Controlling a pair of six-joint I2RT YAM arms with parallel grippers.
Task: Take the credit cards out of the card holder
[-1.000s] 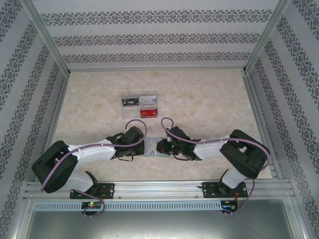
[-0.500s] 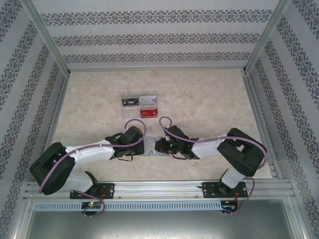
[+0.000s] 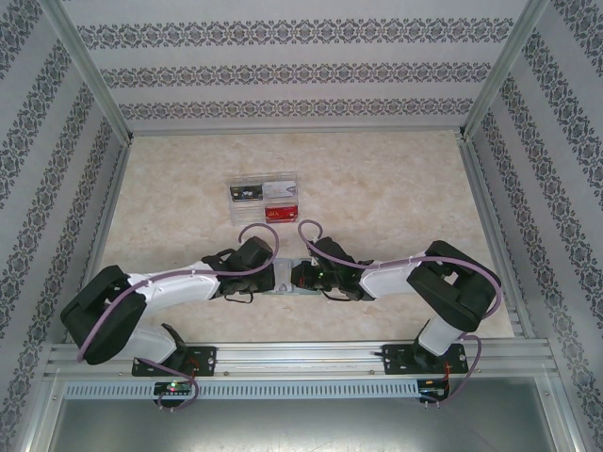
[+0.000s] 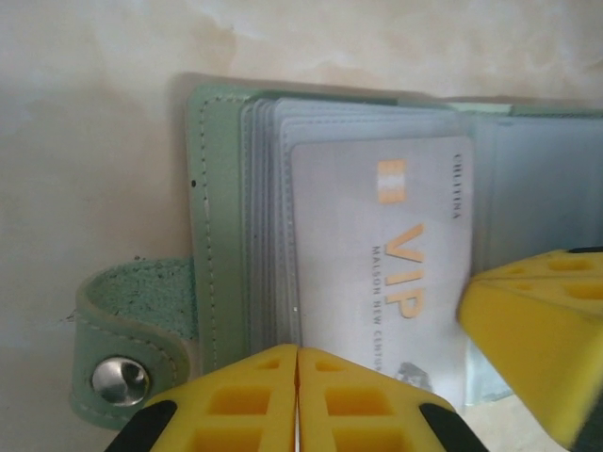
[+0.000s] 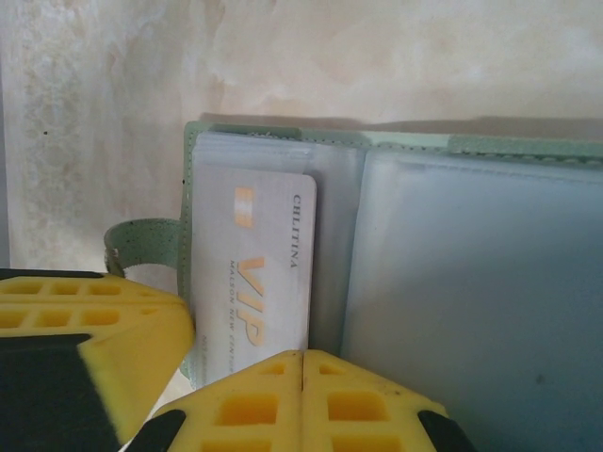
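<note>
Near the front middle of the bench (image 3: pixel 405 188), between the two arms, the card holder (image 4: pixel 219 235) lies open and flat, with its pale green cover edge framing a stack of clear pockets. One credit card (image 4: pixel 377 264), silver-grey with gold "VIP" lettering, lies on that stack in the tab-side half. Its top edge sits below the holder's top edge, and its long edge runs beside the fold. Whether a clear layer covers it I cannot tell. The other half shows blue-grey pockets. A green snap tab (image 4: pixel 141 311) with a metal stud curls out from the holder's outer edge onto bare bench.

The left claw (image 4: pixel 298 377) is clenched, its yellow tips meeting over the pockets at the card's tab-side long edge. Whether anything thin is nipped between them I cannot tell. The right claw (image 5: pixel 301 377) is likewise clenched, tips together at the card's long edge by the fold. One yellow finger (image 4: pixel 537 330) of it stands just beside the card's lower corner.

Farther back, well apart from the holder, sits a clear plastic box (image 3: pixel 264 200). Bare bench spreads wide to both sides and beyond the box, up to the metal rails.
</note>
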